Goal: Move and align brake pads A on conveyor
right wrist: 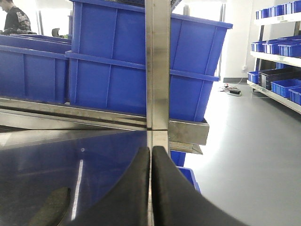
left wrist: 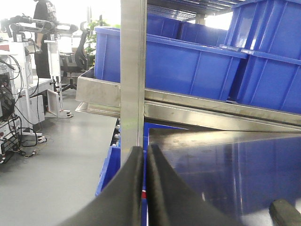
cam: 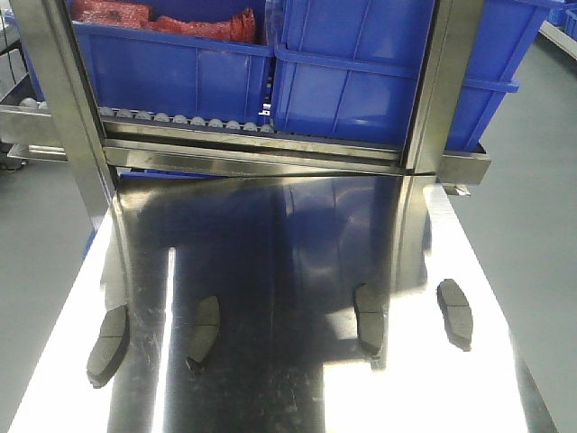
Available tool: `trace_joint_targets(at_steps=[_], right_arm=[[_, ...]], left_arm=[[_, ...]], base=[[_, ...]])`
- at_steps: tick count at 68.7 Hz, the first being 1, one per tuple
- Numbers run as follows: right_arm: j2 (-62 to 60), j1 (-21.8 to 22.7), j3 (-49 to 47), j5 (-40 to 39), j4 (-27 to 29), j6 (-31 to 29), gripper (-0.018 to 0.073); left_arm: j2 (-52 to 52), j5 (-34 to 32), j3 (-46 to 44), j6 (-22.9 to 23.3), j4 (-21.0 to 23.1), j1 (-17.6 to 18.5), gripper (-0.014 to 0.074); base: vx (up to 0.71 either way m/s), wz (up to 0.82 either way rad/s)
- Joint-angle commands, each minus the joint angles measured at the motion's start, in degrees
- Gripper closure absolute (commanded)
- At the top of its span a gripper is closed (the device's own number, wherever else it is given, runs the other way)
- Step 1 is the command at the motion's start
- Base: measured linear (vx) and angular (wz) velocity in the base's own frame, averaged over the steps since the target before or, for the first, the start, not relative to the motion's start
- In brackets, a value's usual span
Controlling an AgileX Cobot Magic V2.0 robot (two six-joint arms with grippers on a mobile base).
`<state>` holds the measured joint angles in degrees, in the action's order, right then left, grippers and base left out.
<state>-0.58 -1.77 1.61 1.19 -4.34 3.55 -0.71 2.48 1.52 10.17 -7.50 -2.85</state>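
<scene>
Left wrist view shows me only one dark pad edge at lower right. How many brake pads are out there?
Observer: Four brake pads lie in a loose row across the steel tabletop.
Operator: Is the right claw holding one?
Observer: No. The right claw is shut on nothing; one pad lies on the steel at its lower left.
Operator: Any pads in the bins?
Observer: None that shows. The left blue bin holds something red.

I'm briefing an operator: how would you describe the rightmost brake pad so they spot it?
Look at the shiny steel table below the blue bins. On it lies a row of four dark brake pads; pick the right-end pad, nearest the table's right edge.
</scene>
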Motion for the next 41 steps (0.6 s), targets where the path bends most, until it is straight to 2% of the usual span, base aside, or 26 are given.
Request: trace_joint_targets(at_steps=[1,41], right_arm=[[-0.8,0.4,0.7,-4.2,-0.4,-0.5,0.0571],[-0.8,0.4,0.7,-4.2,-0.4,-0.5,0.0571]], left_arm=[[-0.9,-4.0,0.9,0.3,0.1,0.0,0.0602],[-0.9,-4.0,0.9,0.3,0.1,0.0,0.0602]], base=[[0.0,0.0],[0.0,0.0]])
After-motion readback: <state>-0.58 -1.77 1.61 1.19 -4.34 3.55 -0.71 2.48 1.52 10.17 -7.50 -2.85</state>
